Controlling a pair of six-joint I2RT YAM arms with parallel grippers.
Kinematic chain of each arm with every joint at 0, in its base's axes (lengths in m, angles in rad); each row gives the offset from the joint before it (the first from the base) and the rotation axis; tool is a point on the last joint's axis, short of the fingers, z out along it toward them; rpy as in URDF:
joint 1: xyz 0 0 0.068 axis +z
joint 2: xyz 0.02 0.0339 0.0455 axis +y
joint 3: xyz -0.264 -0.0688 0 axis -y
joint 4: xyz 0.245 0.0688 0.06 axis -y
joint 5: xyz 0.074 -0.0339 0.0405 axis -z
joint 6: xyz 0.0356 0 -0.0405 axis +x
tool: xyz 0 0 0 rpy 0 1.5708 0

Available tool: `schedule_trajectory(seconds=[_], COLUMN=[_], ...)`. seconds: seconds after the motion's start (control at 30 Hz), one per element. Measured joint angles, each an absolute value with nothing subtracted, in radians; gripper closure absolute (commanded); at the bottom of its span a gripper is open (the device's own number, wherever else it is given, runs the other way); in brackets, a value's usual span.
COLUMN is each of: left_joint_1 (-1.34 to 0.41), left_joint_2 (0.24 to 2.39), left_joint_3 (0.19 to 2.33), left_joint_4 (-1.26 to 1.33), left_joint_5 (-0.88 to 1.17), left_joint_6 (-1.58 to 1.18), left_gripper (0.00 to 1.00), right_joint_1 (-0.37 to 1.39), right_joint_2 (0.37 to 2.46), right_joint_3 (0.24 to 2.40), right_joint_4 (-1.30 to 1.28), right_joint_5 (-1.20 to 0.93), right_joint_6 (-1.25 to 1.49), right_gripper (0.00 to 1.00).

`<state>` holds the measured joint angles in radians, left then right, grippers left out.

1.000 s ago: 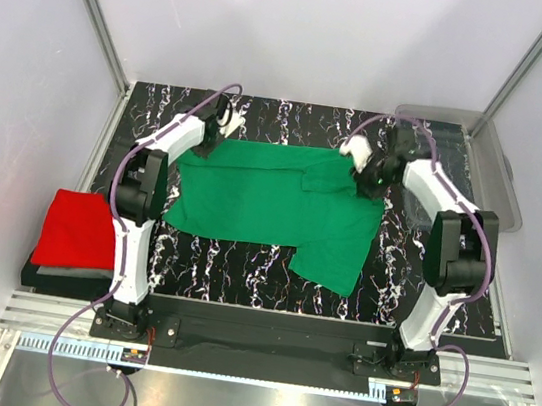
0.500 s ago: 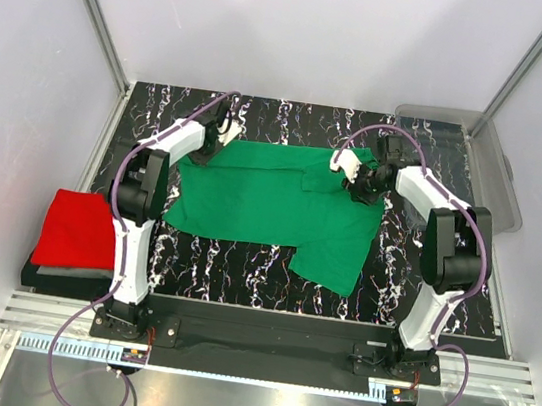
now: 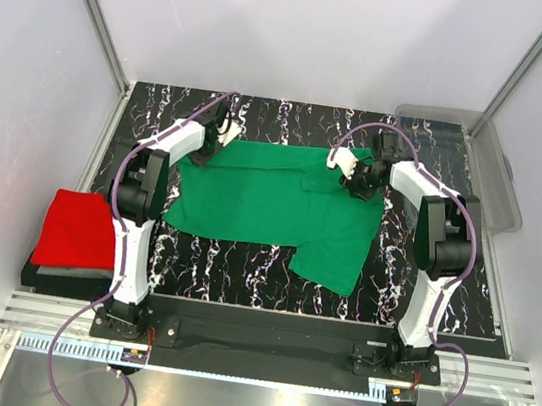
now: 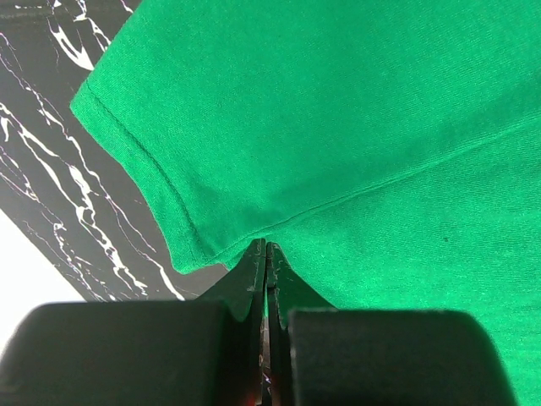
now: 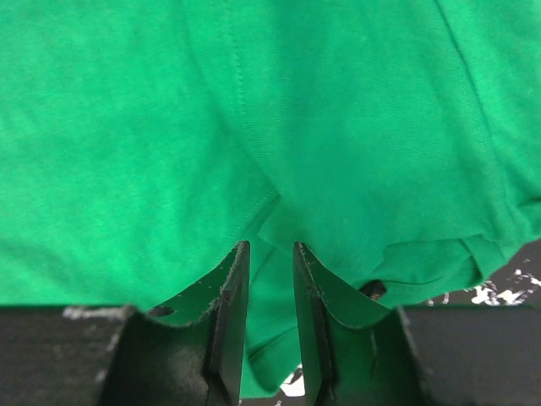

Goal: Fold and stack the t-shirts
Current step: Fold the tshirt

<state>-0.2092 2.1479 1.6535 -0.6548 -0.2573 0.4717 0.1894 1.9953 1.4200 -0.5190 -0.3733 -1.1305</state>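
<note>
The bright green t-shirt lies spread on the black marble table, with a flap hanging toward the near right. My left gripper is at its far left corner, jaws shut on the cloth edge next to a sleeve hem. My right gripper is at the far right corner, jaws nearly closed on a bunched fold of green cloth. The red t-shirt lies folded at the left table edge on the folded grey t-shirt.
A clear plastic bin stands at the far right corner. White walls and metal posts enclose the table. Bare marble table shows behind the shirt and along the near edge.
My right gripper has moved down at the shirt's far right corner. My left gripper has stayed put.
</note>
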Motion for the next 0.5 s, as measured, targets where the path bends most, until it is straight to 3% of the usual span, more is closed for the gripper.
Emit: schedule_trajectory(seconds=[0.5], left_joint_1=[-0.209], left_joint_2=[2.194], left_joint_3=[1.679], left_joint_4=[-0.656], left_joint_5=[-0.258], left_joint_6=[0.472], left_gripper=[1.0], right_joint_1=[0.19], right_joint_2=[2.041], right_joint_3=[1.464], right_joint_4=[-0.506], right_joint_5=[-0.351], right_joint_6=[-1.133], right_gripper=[0.65])
